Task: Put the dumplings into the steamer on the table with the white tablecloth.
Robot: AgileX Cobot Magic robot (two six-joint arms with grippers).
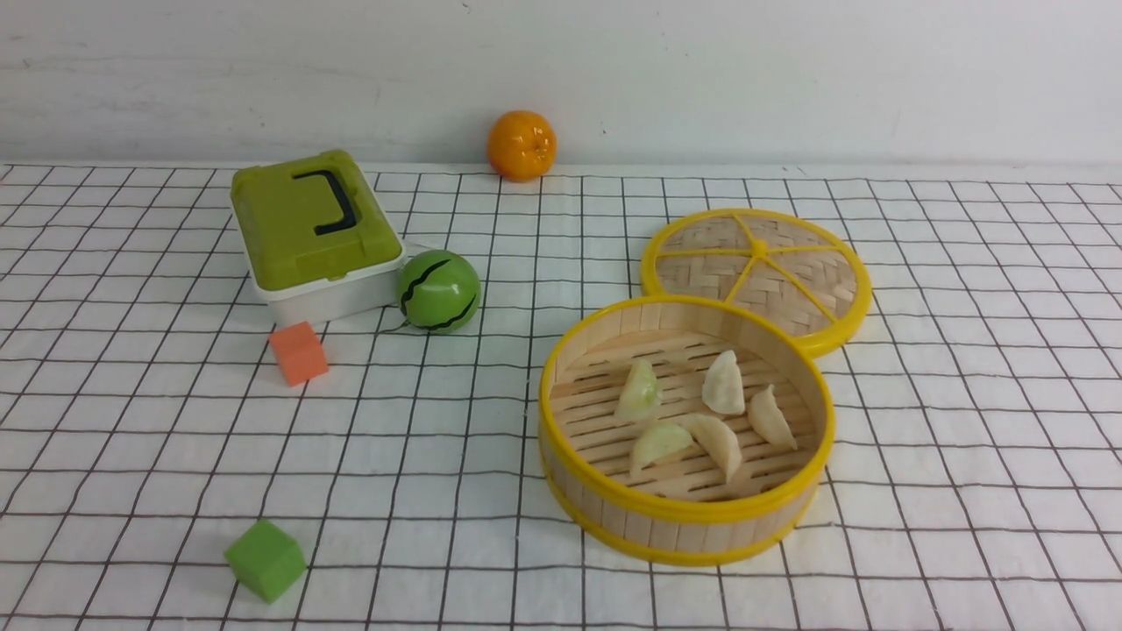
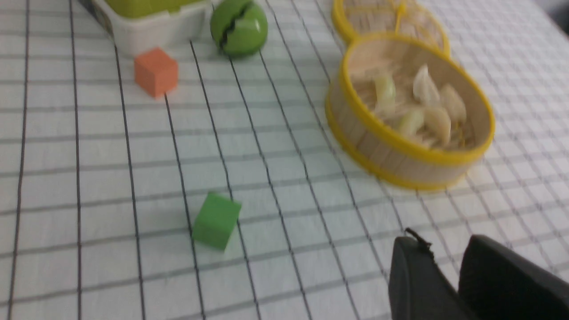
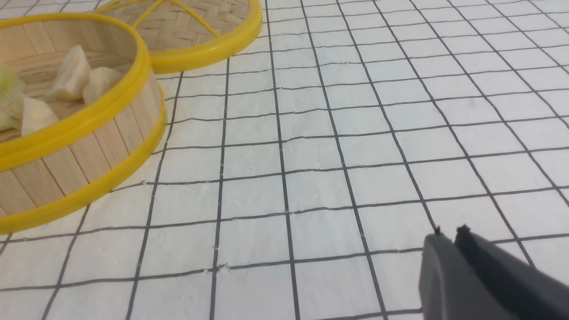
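I count five dumplings [image 1: 692, 412] lying inside the steamer [image 1: 561, 421]; none lies on the cloth [image 1: 964, 438], so I judge the loading done. My left gripper [image 2: 444, 266] hangs above the cloth, its jaws a narrow gap apart and empty, with the steamer ahead of them. My right gripper [image 3: 449, 240] has its jaws almost together, empty, with the steamer ahead and to the side. The right arm is clearly nearer. The lid [image 1: 758, 267] touches the steamer's far rim. The green cube [image 2: 216, 220], orange cube [image 2: 155, 71] and ball [image 2: 239, 27] lie on the left side, clear of both.
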